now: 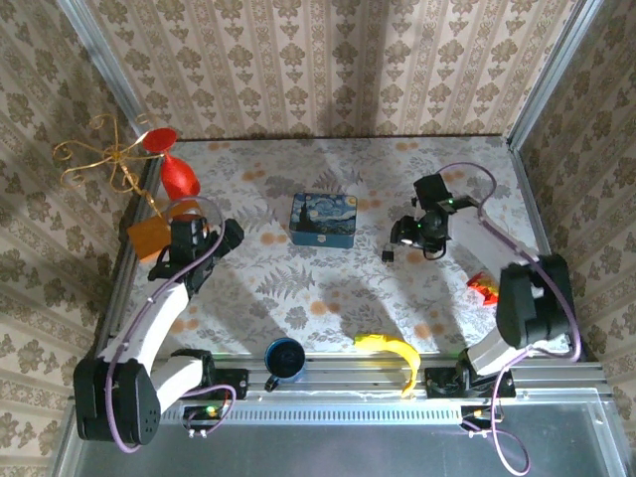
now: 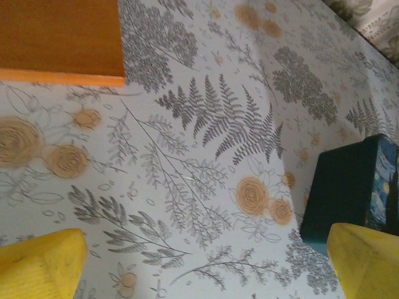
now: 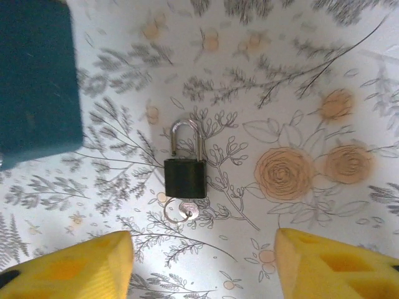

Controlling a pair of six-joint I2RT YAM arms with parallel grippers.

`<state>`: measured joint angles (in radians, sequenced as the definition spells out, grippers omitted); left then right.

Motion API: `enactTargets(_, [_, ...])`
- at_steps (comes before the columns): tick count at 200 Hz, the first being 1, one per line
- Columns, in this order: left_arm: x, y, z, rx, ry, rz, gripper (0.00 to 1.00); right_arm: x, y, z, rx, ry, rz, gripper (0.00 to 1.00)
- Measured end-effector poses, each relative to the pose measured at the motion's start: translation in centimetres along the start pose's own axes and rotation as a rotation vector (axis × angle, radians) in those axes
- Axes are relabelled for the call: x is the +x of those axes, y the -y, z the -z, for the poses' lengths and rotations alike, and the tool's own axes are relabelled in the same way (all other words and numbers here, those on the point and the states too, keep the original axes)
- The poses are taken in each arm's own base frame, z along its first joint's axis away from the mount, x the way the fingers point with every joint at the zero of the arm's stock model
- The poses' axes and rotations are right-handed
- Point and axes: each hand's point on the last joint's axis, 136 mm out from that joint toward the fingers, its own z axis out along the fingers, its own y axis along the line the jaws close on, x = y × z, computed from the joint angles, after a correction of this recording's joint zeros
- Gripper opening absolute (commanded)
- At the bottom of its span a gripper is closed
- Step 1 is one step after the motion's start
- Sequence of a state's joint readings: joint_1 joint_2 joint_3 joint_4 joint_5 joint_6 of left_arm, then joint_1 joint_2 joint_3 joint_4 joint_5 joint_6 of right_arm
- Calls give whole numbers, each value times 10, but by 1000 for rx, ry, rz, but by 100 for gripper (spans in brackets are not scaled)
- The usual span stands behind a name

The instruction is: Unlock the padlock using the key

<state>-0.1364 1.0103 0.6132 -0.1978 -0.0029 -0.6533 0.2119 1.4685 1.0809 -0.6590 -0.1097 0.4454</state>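
- The padlock [image 3: 185, 177] lies flat on the floral table [image 3: 299, 93]. It has a dark body and a silvery shackle that points away from the right wrist camera.
- Both legs of the shackle meet the top of the body, but I cannot tell whether it is latched.
- The key [image 3: 181, 212] is at the lock's bottom edge, touching it — a small silvery piece with a ring.
- The right jaws stand apart with nothing between them. Their yellow fingertips [image 3: 68, 268] sit low on either side of the wrist view. The padlock lies just ahead, in line with the gap and untouched.
- The blue tin [image 3: 37, 81] is to the padlock's left in that view, near it but not touching.
- From above, the padlock lies between the tin and the right arm, just beside the right jaws.
- The left jaws are spread wide and hold nothing — they are over bare table.
- In the left wrist view, an orange block [image 2: 59, 37] is at the upper left and the tin's dark side is at the right.
- A banana [image 1: 393, 353] and a blue cup [image 1: 285, 360] lie by the near edge, well apart from the padlock.
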Motion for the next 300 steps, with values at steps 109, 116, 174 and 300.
enactTargets(109, [-21, -44, 9, -152, 303, -178, 100, -6, 31, 48, 48, 467, 94, 100])
enactTargets(116, [-20, -47, 8, -162, 321, -198, 100, -6, 30, 54, 35, 518, 110, 100])
enactTargets(174, [-36, -44, 10, -172, 473, -381, 100, -8, 41, 70, 40, 793, 180, 100])
enactTargets(300, [-28, -42, -56, -40, 450, -624, 100, -29, 53, 88, 129, 966, 181, 100])
